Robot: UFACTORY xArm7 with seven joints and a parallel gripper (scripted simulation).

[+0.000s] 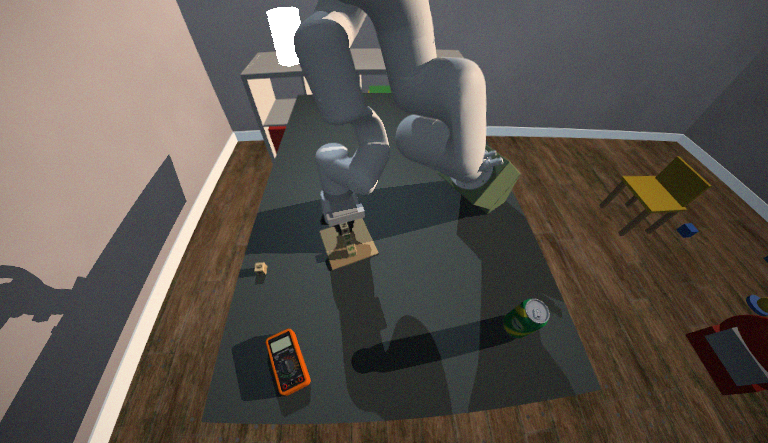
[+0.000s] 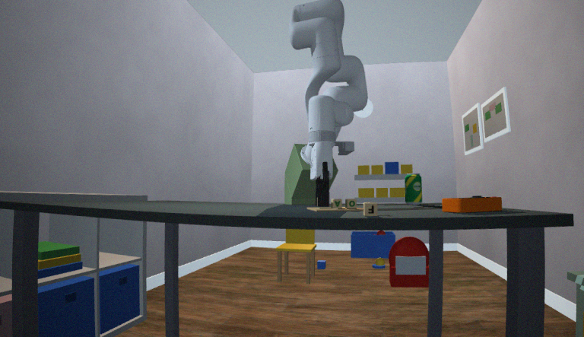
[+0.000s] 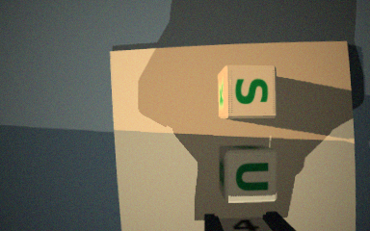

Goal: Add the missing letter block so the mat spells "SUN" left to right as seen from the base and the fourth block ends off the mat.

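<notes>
The tan mat (image 3: 231,135) lies on the dark table. On it stand a block with a green S (image 3: 248,91) and a block with a green U (image 3: 251,175), one behind the other in a line, with a small gap. My gripper (image 3: 243,226) is at the bottom edge of the wrist view, in line with them just past the U block. It is shut on a small wooden block (image 3: 243,223), most of which is hidden. From the side, the gripper (image 2: 322,195) hangs low over the mat's end. A fourth block, marked F (image 2: 370,208) (image 1: 260,268), lies off the mat.
An orange multimeter (image 1: 287,362) lies near the table's front left. A green can (image 1: 526,317) stands upright at the right. A green box (image 1: 487,186) stands behind the arm. A shelf unit (image 1: 271,93) is at the table's far end.
</notes>
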